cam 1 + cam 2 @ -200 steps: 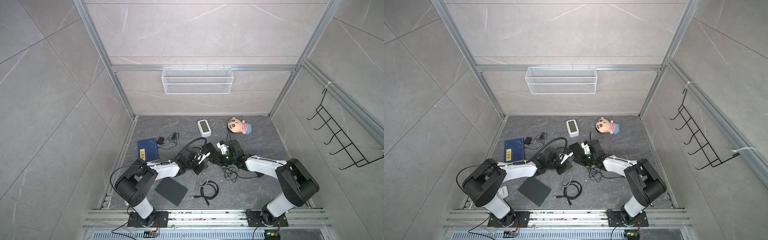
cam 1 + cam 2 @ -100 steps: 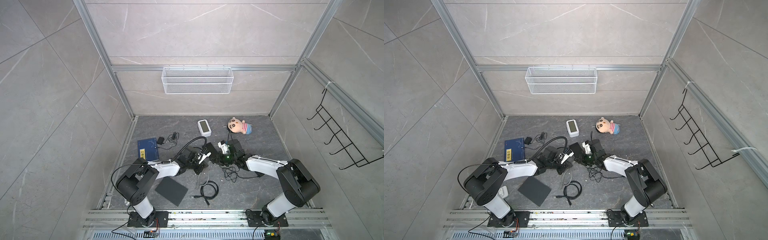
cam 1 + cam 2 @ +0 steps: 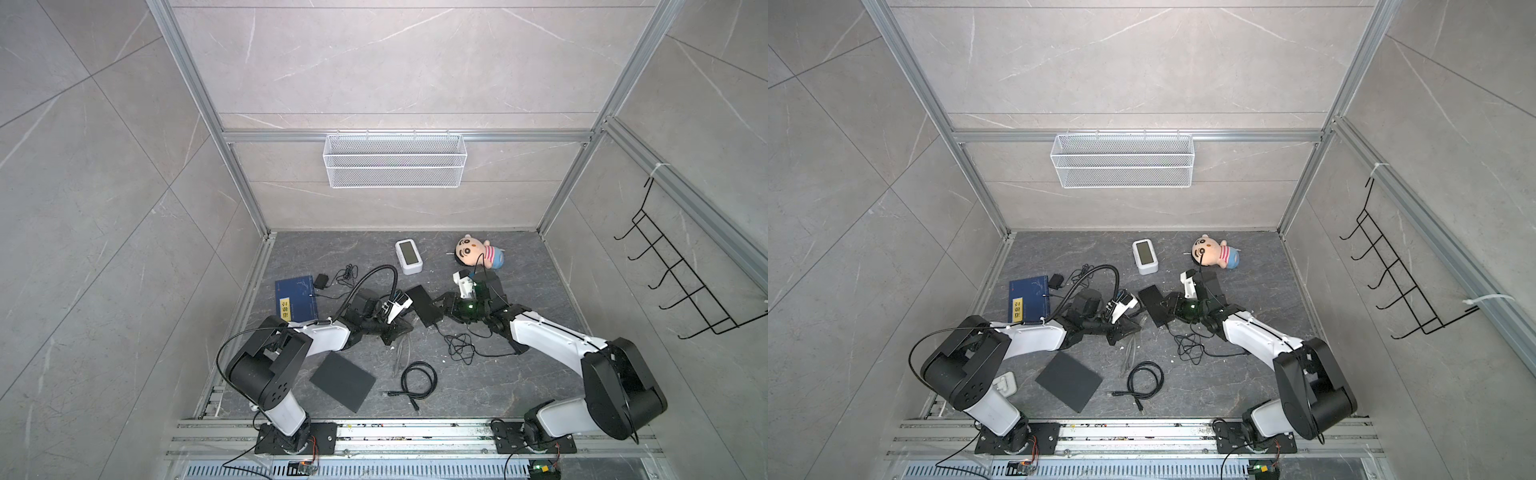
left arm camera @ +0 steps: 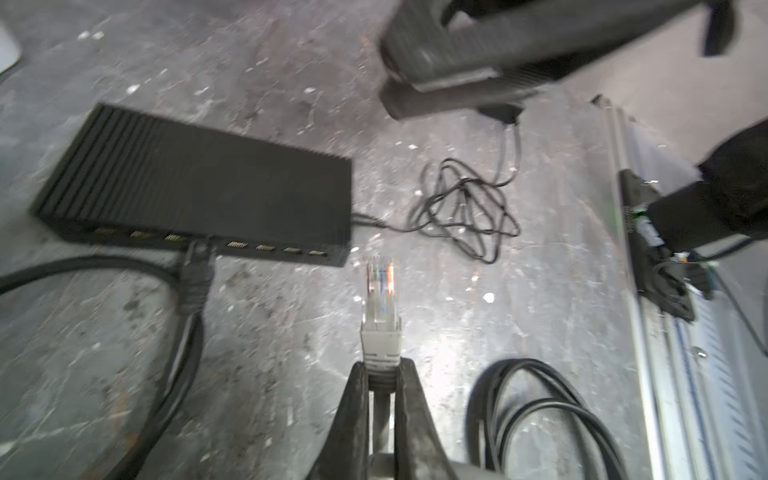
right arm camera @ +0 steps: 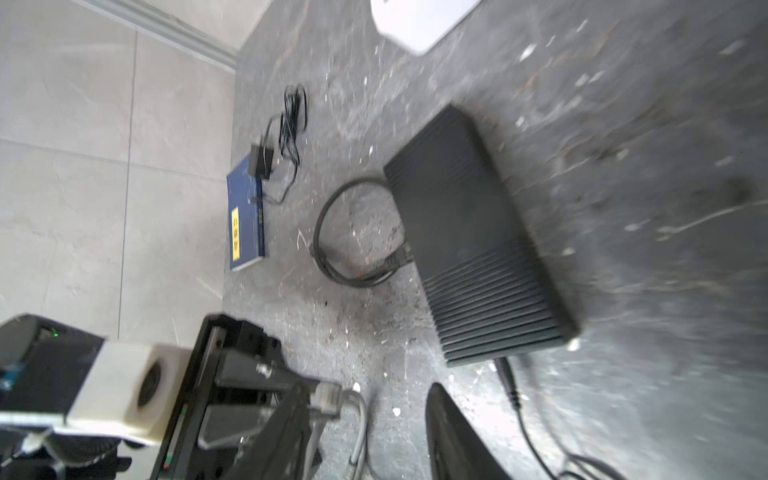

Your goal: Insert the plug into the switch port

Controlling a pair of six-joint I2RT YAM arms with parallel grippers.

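left claw [image 4: 381, 368]: pinched together on the grey boot of the plug, with the grey cable [image 3: 401, 353] running back between its fingers and trailing over the floor [image 4: 291, 353] behind it.
plug [image 4: 381, 286]: clear-bodied, sticking straight out ahead of the left claw's tips. Its tip sits just beside the end corner of the switch, past the last opening, and is in no port.
switch [image 4: 199, 183]: black ribbed box lying flat just ahead of the left claw. In both top views it lies between the two claws.
port row [image 4: 274, 248]: on the face turned toward the left claw, with open ports on either side of one that is taken.
black cable [image 4: 193, 286]: plugged in mid-row, off to one side of the left claw's line, then curving away over the floor.
right claw [image 4: 388, 79]: beyond the switch from the left claw, near the switch's power-cord end. Its fingers are apart with nothing seen between them (the left wrist view is blurred there).
power cord [image 4: 461, 208]: thin and black, leaving the switch's end and tangled ahead of the left claw, near the right claw.
coiled cable [image 3: 417, 380]: behind the left claw, toward the arm bases.
dark pad [image 3: 343, 380]: also behind the left claw.
blue box [image 3: 296, 303]: well apart from the left claw, on its outer side.
white device [image 3: 409, 257], doll [image 3: 478, 253]: beyond both claws, by the back wall.
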